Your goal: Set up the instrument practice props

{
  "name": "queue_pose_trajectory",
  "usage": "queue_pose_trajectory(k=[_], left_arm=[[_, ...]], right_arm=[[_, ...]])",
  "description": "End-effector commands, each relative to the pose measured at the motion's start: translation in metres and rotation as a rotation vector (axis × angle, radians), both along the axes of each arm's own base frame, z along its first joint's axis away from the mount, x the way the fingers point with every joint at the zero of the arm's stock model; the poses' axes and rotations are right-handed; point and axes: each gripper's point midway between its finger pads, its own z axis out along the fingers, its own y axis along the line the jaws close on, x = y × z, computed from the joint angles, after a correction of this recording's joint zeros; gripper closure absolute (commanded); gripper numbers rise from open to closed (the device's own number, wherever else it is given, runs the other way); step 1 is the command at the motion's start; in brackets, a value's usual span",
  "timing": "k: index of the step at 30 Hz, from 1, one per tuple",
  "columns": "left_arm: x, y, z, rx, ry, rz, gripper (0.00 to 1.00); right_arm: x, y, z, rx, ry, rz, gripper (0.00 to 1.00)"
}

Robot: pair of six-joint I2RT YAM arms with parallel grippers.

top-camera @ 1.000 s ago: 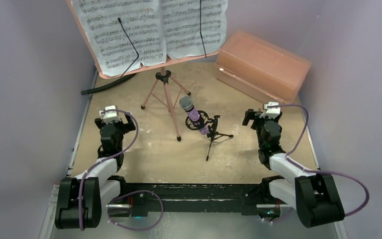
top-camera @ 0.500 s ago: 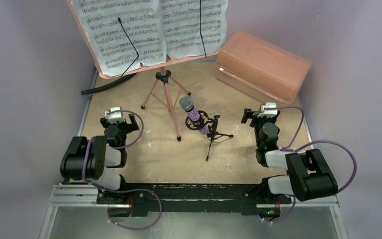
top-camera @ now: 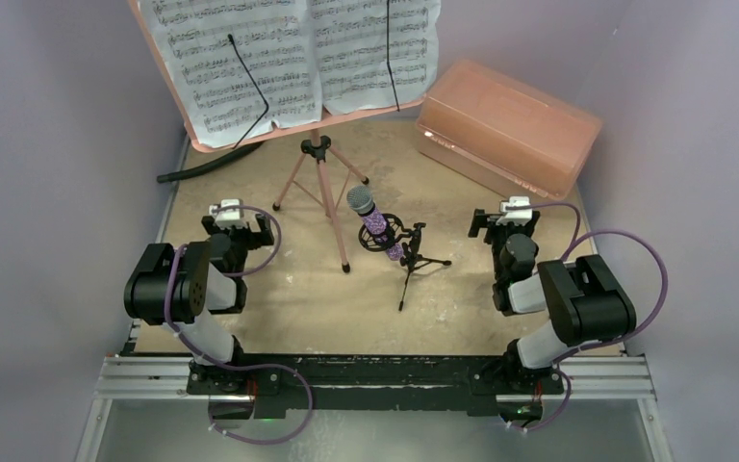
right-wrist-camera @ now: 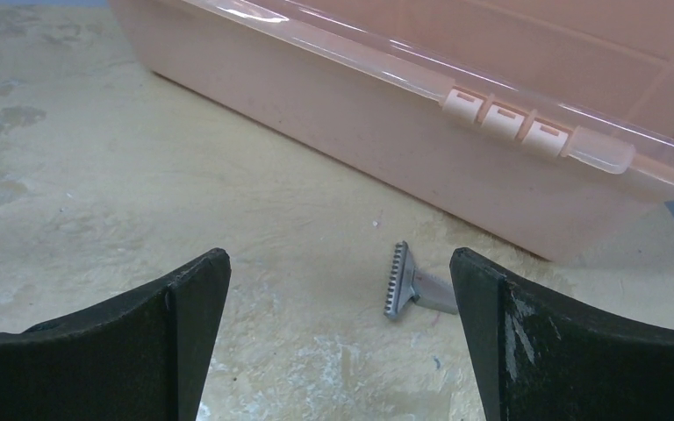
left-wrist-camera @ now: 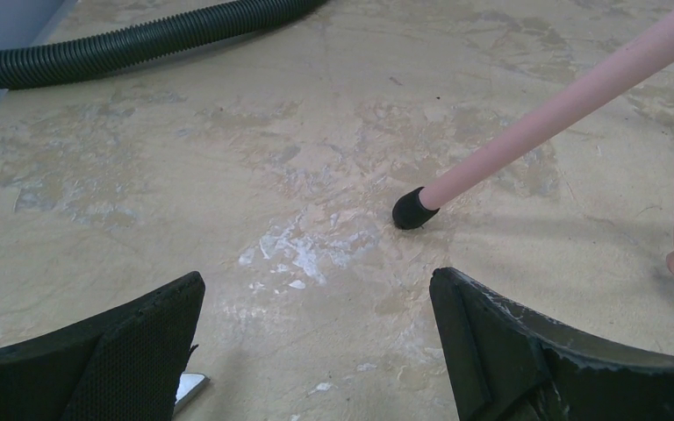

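Top external view is showing both arms folded close to their bases. The left end effector (top-camera: pixel 238 221) and the right end effector (top-camera: pixel 505 221) are each standing with jaws spread wide, holding nothing.

The pink music stand (top-camera: pixel 319 188) is standing ahead and to the right of the left end effector. In the left wrist view one rubber-tipped leg (left-wrist-camera: pixel 414 210) is resting on the worktop (top-camera: pixel 279 289) just ahead of the open jaws. Its pole is running upright, and its desk is tilting back with the white sheet-music pages (top-camera: pixel 293 53) facing the arms.

The purple glitter microphone (top-camera: pixel 373 223) is sitting in the ring of the small black mic stand (top-camera: pixel 412 258), between the two end effectors. Its long axis is slanting, with the head up toward the far left and the tail low toward the near right.

The music stand is probably handling as light, stiff and top-heavy, so a hold low on the pole near the leg hub is looking safest. The pages are likely thin and floppy. The microphone is appearing rigid and is best pinched across its body, though its little tripod may be tipping easily.
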Motion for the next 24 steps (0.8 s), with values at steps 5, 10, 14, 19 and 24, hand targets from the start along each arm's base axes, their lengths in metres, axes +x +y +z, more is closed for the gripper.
queue_pose_trajectory(k=[5,10,14,19,24], left_arm=[[0.0114,-0.0035,0.0155,0.037,-0.048,-0.026,0.01],[0.0132,-0.0042,0.0147,0.044,-0.040,-0.024,0.01],[0.0135,-0.0042,0.0142,0.046,-0.037,-0.022,0.01],[0.0161,-0.0052,0.0128,0.057,-0.026,-0.020,0.01],[0.0168,-0.0063,0.0120,0.060,-0.020,-0.018,0.01]], right_arm=[[0.0126,-0.0023,0.0320,-0.005,-0.128,0.022,0.02],[0.0117,-0.0053,0.0340,-0.006,-0.137,0.007,0.02],[0.0129,-0.0046,0.0322,-0.003,-0.127,0.012,0.02],[0.0129,-0.0041,0.0321,-0.003,-0.127,0.013,0.02],[0.0129,-0.0043,0.0324,-0.003,-0.128,0.012,0.02]])
